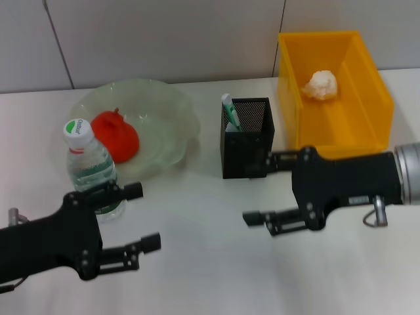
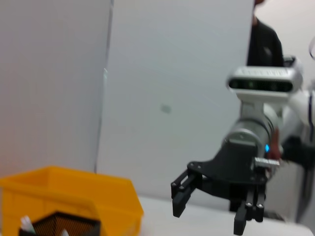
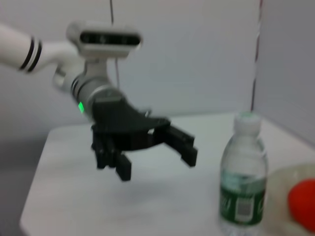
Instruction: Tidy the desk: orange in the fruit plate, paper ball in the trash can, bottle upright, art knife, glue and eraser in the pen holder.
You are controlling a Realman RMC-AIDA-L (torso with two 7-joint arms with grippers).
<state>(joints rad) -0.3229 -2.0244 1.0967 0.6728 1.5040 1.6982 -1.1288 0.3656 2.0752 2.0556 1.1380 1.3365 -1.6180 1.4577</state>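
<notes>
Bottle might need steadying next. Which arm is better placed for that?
Left. The left pincer is open right beside the upright bottle, near its base. The right pincer, also open, sits across the desk by the pen holder.

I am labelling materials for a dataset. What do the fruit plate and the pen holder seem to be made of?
The fruit plate looks like pale green translucent glass or clear plastic, glossy with a wavy rim. The pen holder looks like matte black metal mesh; its walls show fine perforations.

trash can yellow | orange red-orange | pen holder black mesh | fruit plate pale green
</notes>
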